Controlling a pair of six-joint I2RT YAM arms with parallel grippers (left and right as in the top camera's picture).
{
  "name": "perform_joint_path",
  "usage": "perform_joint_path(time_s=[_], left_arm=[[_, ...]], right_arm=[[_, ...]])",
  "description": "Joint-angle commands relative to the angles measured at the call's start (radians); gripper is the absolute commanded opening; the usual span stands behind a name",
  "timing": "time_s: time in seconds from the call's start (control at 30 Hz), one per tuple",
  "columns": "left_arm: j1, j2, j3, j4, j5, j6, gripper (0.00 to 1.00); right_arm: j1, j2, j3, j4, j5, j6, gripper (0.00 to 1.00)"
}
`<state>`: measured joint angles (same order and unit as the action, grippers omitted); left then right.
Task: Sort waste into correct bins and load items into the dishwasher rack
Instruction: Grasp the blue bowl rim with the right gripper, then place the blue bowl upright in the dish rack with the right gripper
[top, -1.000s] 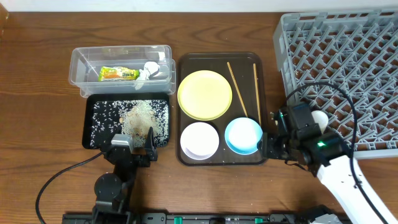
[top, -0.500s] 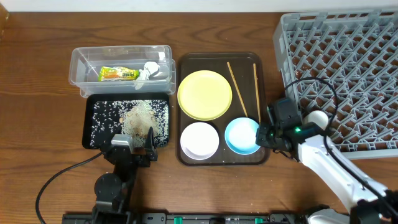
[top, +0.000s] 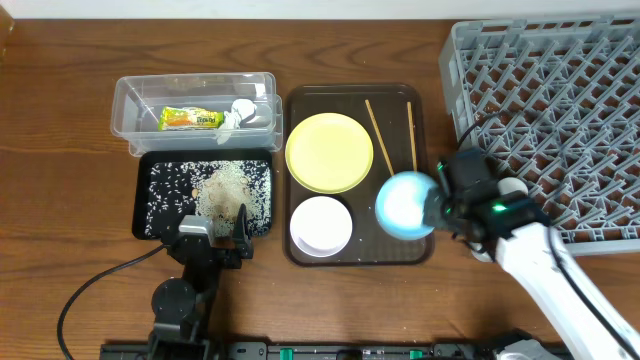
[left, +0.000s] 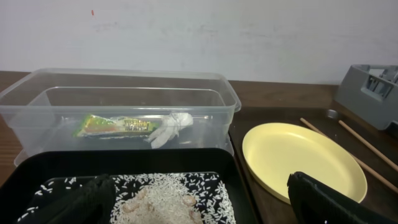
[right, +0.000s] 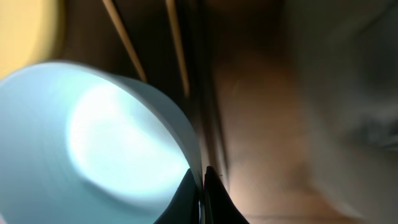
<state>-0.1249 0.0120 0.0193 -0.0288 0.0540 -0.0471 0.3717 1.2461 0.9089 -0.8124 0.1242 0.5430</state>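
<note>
I am counting two bowls (top: 320, 225), two chopsticks (top: 380, 140), two trays (top: 143, 228), one plate (top: 329, 152), one tub (top: 128, 110), one wrapper (top: 192, 118), one rack (top: 560, 90).

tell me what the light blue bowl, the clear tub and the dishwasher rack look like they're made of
Light blue bowl: probably glazed ceramic or melamine. It is smooth and glossy, with bright glare inside.
Clear tub: thin transparent plastic. The wrapper shows through its wall.
Dishwasher rack: likely matte grey moulded plastic, judging by its even lattice and pegs.

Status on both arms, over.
Right gripper shut on light blue bowl rim, bowl raised over brown tray. Left gripper open, parked above black tray. Nothing between bowl and rack.
</note>
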Motion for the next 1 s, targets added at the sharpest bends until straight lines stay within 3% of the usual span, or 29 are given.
perform_joint_path(time_s=[0.0, 0.17, 0.33, 0.67, 0.97], left_arm=[[0.006, -0.007, -0.015, -0.035, 0.008, 0.017, 0.91], [0.006, -0.007, -0.015, -0.035, 0.008, 0.017, 0.91], [0.006, -0.007, -0.015, -0.035, 0.008, 0.017, 0.91], [0.006, -0.007, -0.015, -0.035, 0.008, 0.017, 0.91], [0.006, -0.007, -0.015, -0.035, 0.008, 0.017, 0.91]], right_arm=[[0.002, -0.079, 0.135, -0.033, 0.383, -0.045, 0.01], [-0.002, -0.096, 0.172, 0.05, 0.869, -0.044, 0.01], [-0.086, -0.024, 0.17, 0.142, 1.088, -0.045, 0.01], [-0.316, 0.24, 0.17, 0.383, 1.105, -0.312, 0.01], [-0.329, 0.436, 0.17, 0.47, 1.074, -0.415, 0.01]])
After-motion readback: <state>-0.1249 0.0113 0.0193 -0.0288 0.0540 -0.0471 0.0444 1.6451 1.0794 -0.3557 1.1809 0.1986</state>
